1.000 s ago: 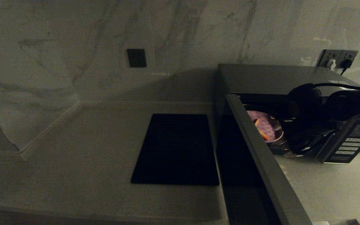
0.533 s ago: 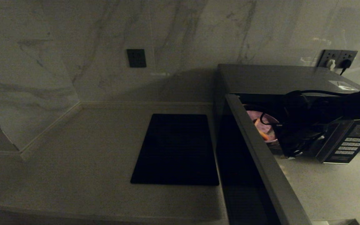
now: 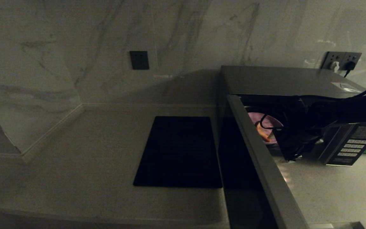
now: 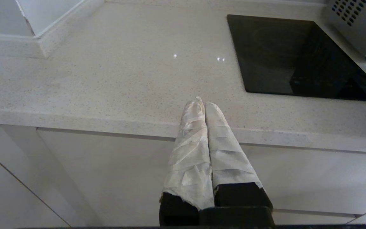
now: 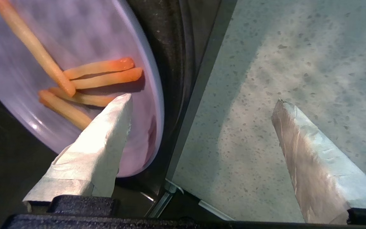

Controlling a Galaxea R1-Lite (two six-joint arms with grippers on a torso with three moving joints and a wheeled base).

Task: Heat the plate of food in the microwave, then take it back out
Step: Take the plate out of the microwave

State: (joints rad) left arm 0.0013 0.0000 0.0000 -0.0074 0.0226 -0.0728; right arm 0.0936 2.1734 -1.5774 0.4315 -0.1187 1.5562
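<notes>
The microwave (image 3: 281, 79) stands at the right of the counter with its door (image 3: 259, 165) swung open toward me. Inside lies the pale lilac plate of food (image 3: 256, 120), which carries several orange-tan sticks (image 5: 103, 74). My right gripper (image 3: 292, 144) is at the oven's mouth and open wide (image 5: 203, 100). One taped finger (image 5: 106, 133) hangs over the plate's near rim (image 5: 152, 95), the other (image 5: 310, 152) over the speckled counter outside. Nothing is between them. My left gripper (image 4: 201, 103) is shut and empty over the counter's front edge.
A flat black slab (image 3: 179, 152) lies in the counter left of the open door. The button panel (image 3: 353, 144) faces the right arm. A wall socket (image 3: 342, 60) with plugs sits behind the oven. Marble walls close the back and the left corner.
My right gripper has moved left and deeper into the oven's mouth, covering more of the plate. It stays open. The plate has not moved.
</notes>
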